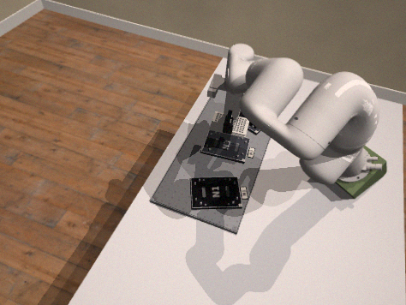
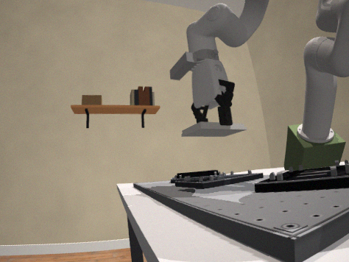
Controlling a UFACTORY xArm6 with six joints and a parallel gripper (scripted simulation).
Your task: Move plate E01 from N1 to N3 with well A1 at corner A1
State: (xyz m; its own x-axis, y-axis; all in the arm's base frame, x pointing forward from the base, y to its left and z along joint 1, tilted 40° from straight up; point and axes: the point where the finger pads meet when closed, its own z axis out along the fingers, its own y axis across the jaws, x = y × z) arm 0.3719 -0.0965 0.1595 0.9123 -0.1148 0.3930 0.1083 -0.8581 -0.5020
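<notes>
My gripper (image 1: 228, 121) is shut on plate E01 (image 1: 240, 126), a white well plate. It holds the plate level, well above the deck; in the exterior view the gripper (image 2: 213, 117) grips the plate (image 2: 214, 129) from above. Nest N1 (image 1: 215, 193), a black frame with its name printed on it, stands empty at the near end of the grey deck (image 1: 210, 171). A second black nest (image 1: 225, 145) lies just below and in front of the held plate; I cannot read its name. A third nest (image 1: 253, 128) is mostly hidden behind the arm, and plate E07 is not visible.
Small signs stand beside the nests (image 1: 244, 193) (image 1: 251, 152). The arm's green base (image 1: 364, 173) sits to the right of the deck. In the exterior view two nests (image 2: 215, 178) (image 2: 305, 180) rise slightly from the deck. A wall shelf (image 2: 115, 108) is far behind.
</notes>
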